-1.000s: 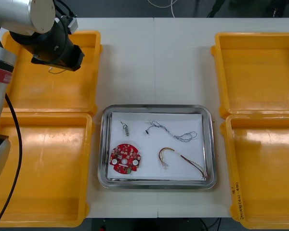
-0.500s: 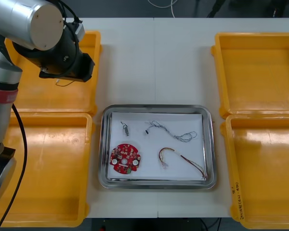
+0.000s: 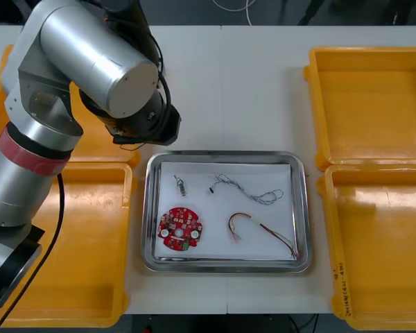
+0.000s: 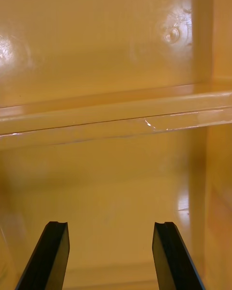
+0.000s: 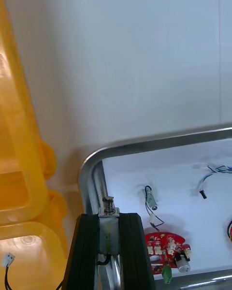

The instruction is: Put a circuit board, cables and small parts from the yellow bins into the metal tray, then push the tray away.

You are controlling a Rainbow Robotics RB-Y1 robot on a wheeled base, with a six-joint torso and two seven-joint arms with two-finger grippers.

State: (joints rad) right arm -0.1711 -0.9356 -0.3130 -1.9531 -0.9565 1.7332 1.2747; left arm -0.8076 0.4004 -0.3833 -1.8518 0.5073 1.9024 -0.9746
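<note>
We count four yellow bins and one metal tray, which holds one circuit board, one blue and white cable, one red and yellow cable and one small metal part. The front view puts the left arm at the tray's far left corner. The left wrist view adds the left gripper pinching a second metal part between its fingers, over the tray's rim. The right gripper hangs over a bin floor, fingers spread.
</note>
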